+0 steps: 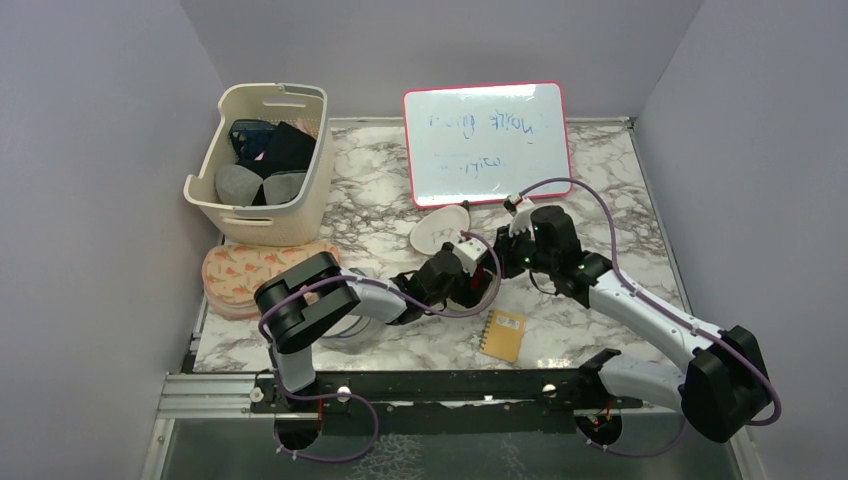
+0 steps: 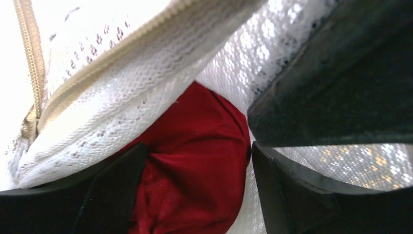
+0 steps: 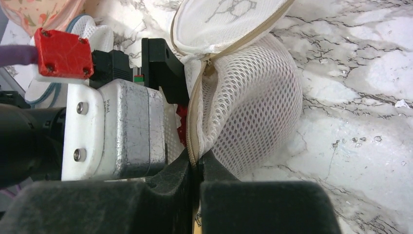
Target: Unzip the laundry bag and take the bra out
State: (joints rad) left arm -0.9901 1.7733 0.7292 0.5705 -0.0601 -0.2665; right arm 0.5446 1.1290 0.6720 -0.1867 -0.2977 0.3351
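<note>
Marble table (image 1: pixel 610 190), bag (image 3: pixel 253 107) lying mid-table between my two arms. I see my right claw (image 3: pixel 197 187) pinched shut on the bag's zip edge; my left claw (image 2: pixel 192 195) sits in the opening, jaws apart, with the red bra (image 2: pixel 204 131) between them inside the mesh.

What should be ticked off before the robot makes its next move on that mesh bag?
1. Laundry bag unzipped: ok, the zipper gapes.
2. Right gripper pinching the bag's zipper edge: ok, shut on it.
3. Bra exposed: ok, red fabric shows in the opening.
4. Left gripper at the bra: ok, jaws apart, fabric between them.
5. Bra firmly gripped: cannot tell.
6. Bra out of the bag: not ok, it sits inside.
</note>
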